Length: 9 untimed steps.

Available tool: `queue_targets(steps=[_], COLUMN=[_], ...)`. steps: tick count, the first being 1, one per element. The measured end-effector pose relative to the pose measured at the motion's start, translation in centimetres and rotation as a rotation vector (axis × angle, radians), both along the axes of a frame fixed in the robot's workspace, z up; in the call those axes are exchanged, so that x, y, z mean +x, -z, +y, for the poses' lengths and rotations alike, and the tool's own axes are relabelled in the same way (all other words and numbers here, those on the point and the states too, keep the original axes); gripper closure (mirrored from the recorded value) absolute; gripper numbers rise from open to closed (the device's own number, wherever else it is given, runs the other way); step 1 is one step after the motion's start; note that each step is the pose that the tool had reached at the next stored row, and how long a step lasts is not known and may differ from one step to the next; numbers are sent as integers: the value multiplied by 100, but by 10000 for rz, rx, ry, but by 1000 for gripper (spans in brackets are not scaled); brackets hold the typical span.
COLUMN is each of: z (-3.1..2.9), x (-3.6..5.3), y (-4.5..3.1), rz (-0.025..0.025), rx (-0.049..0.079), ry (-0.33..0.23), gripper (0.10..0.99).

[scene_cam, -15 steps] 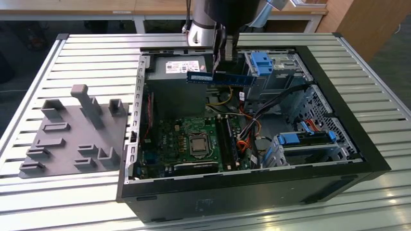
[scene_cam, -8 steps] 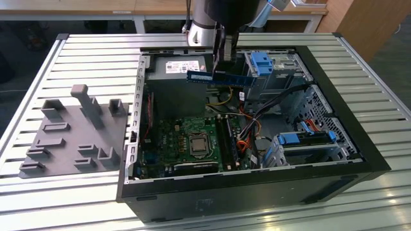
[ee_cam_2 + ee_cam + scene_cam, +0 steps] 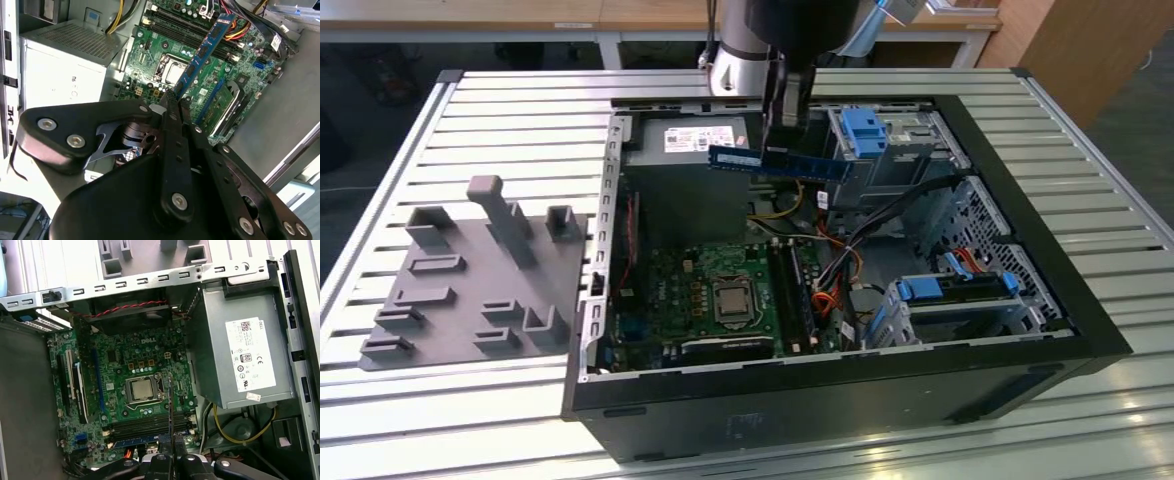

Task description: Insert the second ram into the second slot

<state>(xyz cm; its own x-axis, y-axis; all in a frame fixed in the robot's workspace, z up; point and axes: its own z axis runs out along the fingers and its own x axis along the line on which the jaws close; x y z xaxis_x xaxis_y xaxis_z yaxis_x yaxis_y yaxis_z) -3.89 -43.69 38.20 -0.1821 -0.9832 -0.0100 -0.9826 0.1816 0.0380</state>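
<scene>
One grey fixture [image 3: 467,270] lies on the table [image 3: 520,100] at the exterior view's left; one open computer case [image 3: 854,400] follows. Near its power supply [image 3: 678,195], one pincer [image 3: 783,148] is clamped on the one second ram [image 3: 740,157], held in the air clear of the motherboard [image 3: 720,290].

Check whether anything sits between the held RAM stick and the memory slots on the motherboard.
Nothing visible does. The hand holds the second ram above the open case, and the memory slots lie uncovered in the first wrist view. The cables lie beside the slots, not across them.
</scene>
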Motion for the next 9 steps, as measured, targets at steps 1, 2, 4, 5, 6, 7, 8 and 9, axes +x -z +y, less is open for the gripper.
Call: queue_targets(steps=[1, 2, 4, 5, 6, 7, 8, 9], z=[0, 0, 0, 0, 0, 0, 0, 0], x=[0, 0, 0, 0, 0, 0, 0, 0], y=[0, 0, 0, 0, 0, 0, 0, 0], rz=[0, 0, 0, 0, 0, -1, -1, -1], rx=[0, 0, 0, 0, 0, -1, 0, 0], ry=[36, 73, 147, 188, 226, 264, 301, 337], gripper=[949, 949, 949, 949, 949, 949, 949, 949])
